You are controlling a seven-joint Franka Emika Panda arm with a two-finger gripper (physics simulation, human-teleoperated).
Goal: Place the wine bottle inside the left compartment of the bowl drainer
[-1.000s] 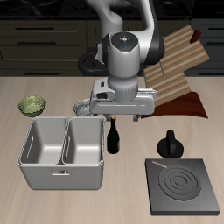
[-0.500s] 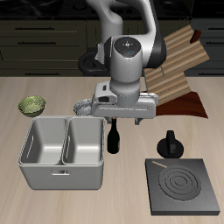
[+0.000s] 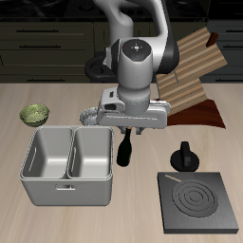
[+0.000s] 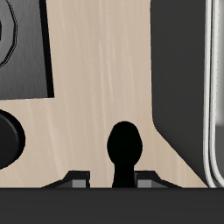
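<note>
Wine bottle (image 3: 125, 145) stood upright on table (image 3: 57, 100), just beside bowl drainer (image 3: 68, 195). Tool (image 4: 123, 181) fingers straddled its neck, apparently not yet clamped. Glass: stiff, slick, prob. top-heavy; grip at neck.

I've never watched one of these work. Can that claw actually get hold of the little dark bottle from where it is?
Probably yes. The claw hangs right above the bottle, a finger on either side, and nothing lies between them. The grey tub stands close beside but looks clear.

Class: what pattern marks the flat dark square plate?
Pale spiral rings on the dark square plate, clearest in the exterior view.
</note>
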